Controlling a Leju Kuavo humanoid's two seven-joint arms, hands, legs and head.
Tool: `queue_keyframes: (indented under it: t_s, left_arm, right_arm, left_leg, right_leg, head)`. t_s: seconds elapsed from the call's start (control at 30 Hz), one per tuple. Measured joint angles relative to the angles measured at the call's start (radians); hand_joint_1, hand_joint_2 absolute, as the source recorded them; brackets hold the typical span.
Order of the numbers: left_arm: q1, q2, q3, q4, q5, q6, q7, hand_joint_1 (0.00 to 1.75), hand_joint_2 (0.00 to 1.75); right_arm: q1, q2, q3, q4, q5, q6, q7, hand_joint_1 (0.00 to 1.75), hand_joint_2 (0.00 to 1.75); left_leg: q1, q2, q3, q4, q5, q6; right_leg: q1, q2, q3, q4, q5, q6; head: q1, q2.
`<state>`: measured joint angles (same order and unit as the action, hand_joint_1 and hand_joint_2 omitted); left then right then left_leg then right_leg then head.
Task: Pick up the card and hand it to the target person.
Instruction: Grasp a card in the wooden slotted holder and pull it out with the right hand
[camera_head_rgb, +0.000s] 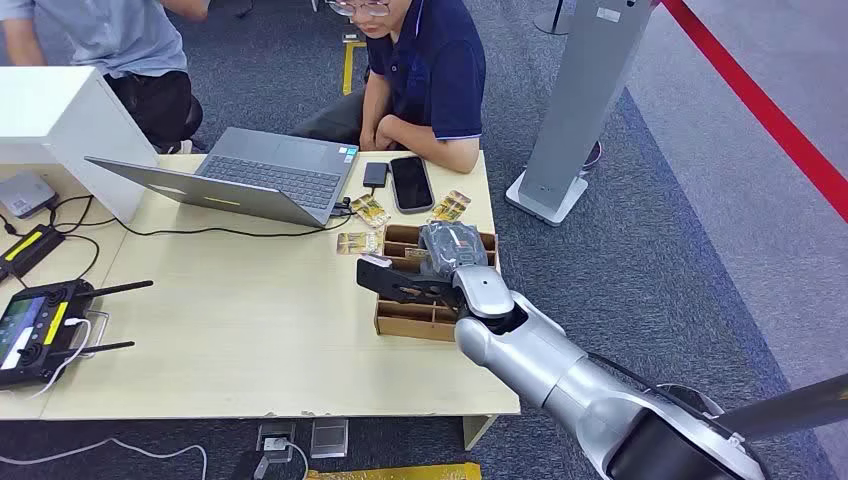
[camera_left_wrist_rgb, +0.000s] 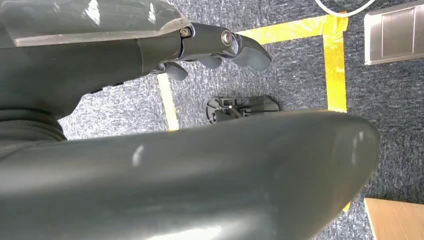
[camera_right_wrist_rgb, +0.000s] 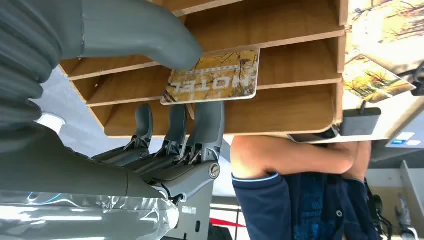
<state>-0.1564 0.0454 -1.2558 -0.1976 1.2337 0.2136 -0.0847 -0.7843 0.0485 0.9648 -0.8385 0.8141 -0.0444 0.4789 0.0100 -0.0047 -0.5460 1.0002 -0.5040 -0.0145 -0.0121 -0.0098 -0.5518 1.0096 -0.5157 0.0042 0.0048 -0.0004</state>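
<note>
Where the silver right arm reaches in from below over the pale wooden table (camera_head_rgb: 250, 330), right hand (camera_head_rgb: 400, 283) poised over the brown wooden slotted card box (camera_head_rgb: 410, 320) at the table's near right edge. Clamped there on a yellow card printed "HOTEL" (camera_right_wrist_rgb: 212, 77): thick grey thumb (camera_right_wrist_rgb: 145, 35) pressing one face, dark fingers (camera_right_wrist_rgb: 207, 125) backing the other, card pinched between them just over the box's dividers. Left hand (camera_left_wrist_rgb: 220, 47) hanging low above grey-blue carpet (camera_left_wrist_rgb: 300, 65) marked with yellow tape (camera_left_wrist_rgb: 335, 55), fingers extended, clasping nothing.

Further left on the table, a black handheld controller with a screen and antennas (camera_head_rgb: 40, 330), and a thin black cable (camera_head_rgb: 230, 232) trailing across the surface. Beyond the box, more yellow printed cards (camera_head_rgb: 358, 243) lying loose, one beside a black smartphone (camera_head_rgb: 411, 183) and a small dark power bank (camera_head_rgb: 375, 175). Past these, an open grey laptop (camera_head_rgb: 250, 180), with a white box-shaped stand (camera_head_rgb: 60, 125) at the far left.

Farthest off, behind the table, a seated person in a dark blue polo shirt (camera_head_rgb: 435, 65), forearms folded on the table edge, and a second person in a light blue shirt (camera_head_rgb: 110, 35) at the left. To the right, a tall grey kiosk post (camera_head_rgb: 580, 110), and a red barrier belt strung above the floor.
</note>
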Motion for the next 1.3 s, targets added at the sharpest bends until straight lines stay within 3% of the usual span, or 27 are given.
queue_keyframes:
  t_s: [0.07, 0.27, 0.33, 1.0, 1.3]
  left_arm:
    - [0.0, 0.0, 0.0, 0.0, 0.0, 0.0, 0.0, 0.0, 0.0]
    - [0.0, 0.0, 0.0, 0.0, 0.0, 0.0, 0.0, 0.0, 0.0]
    - [-0.001, 0.0, 0.0, 0.0, 0.0, 0.0, 0.0, 0.0, 0.0]
    - [-0.003, 0.0, -0.001, 0.0, -0.01, -0.002, -0.011, 0.0, 0.0]
    - [0.007, 0.002, -0.001, 0.0, 0.001, 0.004, -0.011, 0.0, 0.0]
  right_arm:
    - [0.0, 0.001, 0.0, -0.002, 0.002, 0.0, 0.001, 1.29, 1.75]
    - [-0.001, 0.008, 0.002, -0.011, 0.01, 0.001, 0.007, 1.7, 1.75]
    - [-0.002, 0.011, 0.004, -0.014, 0.01, 0.001, 0.007, 1.75, 1.75]
    - [-0.005, 0.013, 0.011, -0.019, -0.008, 0.001, -0.001, 1.75, 1.75]
    - [-0.068, -0.029, -0.016, -0.171, -0.108, 0.085, 0.074, 1.75, 1.75]
  left_leg:
    - [0.0, 0.0, 0.0, 0.0, 0.0, 0.0]
    - [0.0, 0.0, 0.0, 0.0, 0.0, 0.0]
    - [0.0, 0.0, 0.0, 0.0, 0.0, 0.0]
    - [0.0, 0.0, 0.0, 0.0, 0.0, 0.0]
    - [0.0, 0.0, 0.0, 0.0, 0.0, 0.0]
  right_leg:
    - [0.0, 0.0, 0.0, 0.0, 0.0, 0.0]
    - [0.0, 0.0, 0.0, 0.0, 0.0, 0.0]
    - [0.0, 0.0, 0.0, 0.0, 0.0, 0.0]
    - [0.0, 0.0, 0.0, 0.0, 0.0, 0.0]
    - [0.0, 0.0, 0.0, 0.0, 0.0, 0.0]
  head:
    - [0.0, 0.0]
    - [0.0, 0.0]
    - [0.0, 0.0]
    - [0.0, 0.0]
    - [0.0, 0.0]
